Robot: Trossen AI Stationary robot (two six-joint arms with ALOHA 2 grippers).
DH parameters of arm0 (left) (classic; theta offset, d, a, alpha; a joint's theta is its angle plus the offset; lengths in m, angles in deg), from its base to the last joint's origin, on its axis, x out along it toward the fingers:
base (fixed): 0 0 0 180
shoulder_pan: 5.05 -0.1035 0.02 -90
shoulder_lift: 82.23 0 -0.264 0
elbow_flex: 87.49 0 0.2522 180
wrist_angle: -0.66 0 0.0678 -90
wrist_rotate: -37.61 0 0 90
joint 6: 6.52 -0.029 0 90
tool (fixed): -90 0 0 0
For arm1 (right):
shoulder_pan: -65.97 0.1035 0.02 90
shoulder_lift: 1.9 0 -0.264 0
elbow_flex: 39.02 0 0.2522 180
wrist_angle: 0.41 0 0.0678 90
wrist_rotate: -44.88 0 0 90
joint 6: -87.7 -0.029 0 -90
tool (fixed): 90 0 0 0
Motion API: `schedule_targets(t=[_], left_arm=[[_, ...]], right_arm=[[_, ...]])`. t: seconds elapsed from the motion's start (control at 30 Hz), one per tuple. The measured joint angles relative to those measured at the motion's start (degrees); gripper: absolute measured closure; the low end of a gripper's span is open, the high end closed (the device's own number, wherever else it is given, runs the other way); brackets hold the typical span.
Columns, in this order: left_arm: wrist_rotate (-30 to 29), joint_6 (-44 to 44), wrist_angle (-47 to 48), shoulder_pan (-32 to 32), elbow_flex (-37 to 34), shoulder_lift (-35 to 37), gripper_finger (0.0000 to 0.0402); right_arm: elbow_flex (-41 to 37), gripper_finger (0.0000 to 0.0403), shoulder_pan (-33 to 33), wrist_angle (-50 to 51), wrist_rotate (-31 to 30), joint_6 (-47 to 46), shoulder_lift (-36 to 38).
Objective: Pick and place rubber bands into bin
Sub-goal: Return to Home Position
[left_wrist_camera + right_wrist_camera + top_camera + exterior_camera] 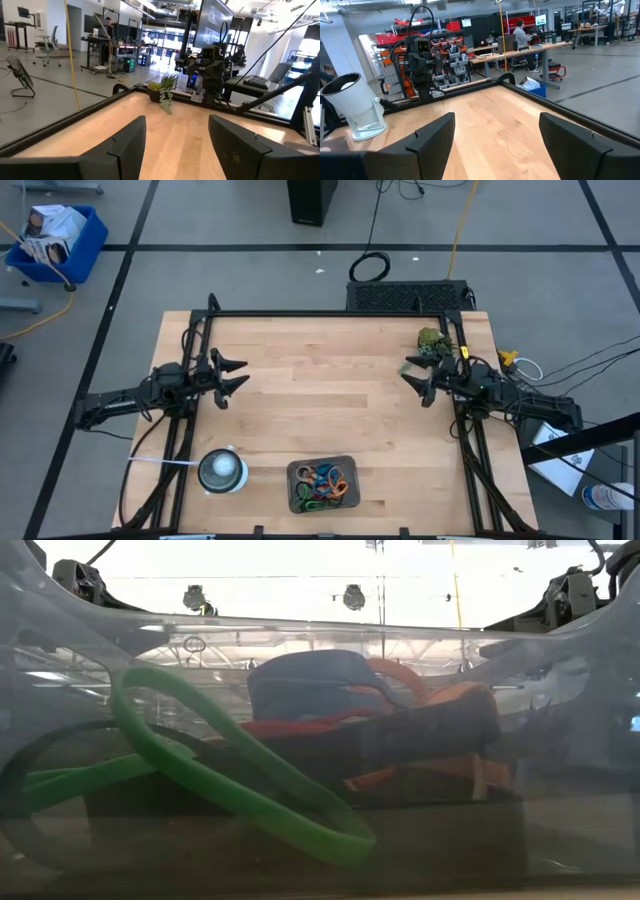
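Observation:
The rubber bands (322,485), in green, orange, blue, red and black, lie piled in the dark grey bin (294,472) near the table's near edge. The low view looks through the bin's wall at the bands (300,770) up close. My left gripper (238,375) is open and empty above the table's left side. My right gripper (411,376) is open and empty above the table's right side. Both point toward the table's middle, far from the bin.
A round white object (221,470) stands left of the bin and also shows in the right wrist view (355,107). A small green plant (432,337) sits at the far right of the table. The wooden table's middle (320,395) lies bare between the grippers.

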Motion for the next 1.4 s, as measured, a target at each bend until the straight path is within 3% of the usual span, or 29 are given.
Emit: schedule_targets(t=[1.4], left_arm=[[0.07, 0.38, -0.01, 0.0, 0.0, 0.0, 0.0178]], right_arm=[[-0.04, 0.0117, 0.0, 0.4, -0.02, 0.02, -0.01]])
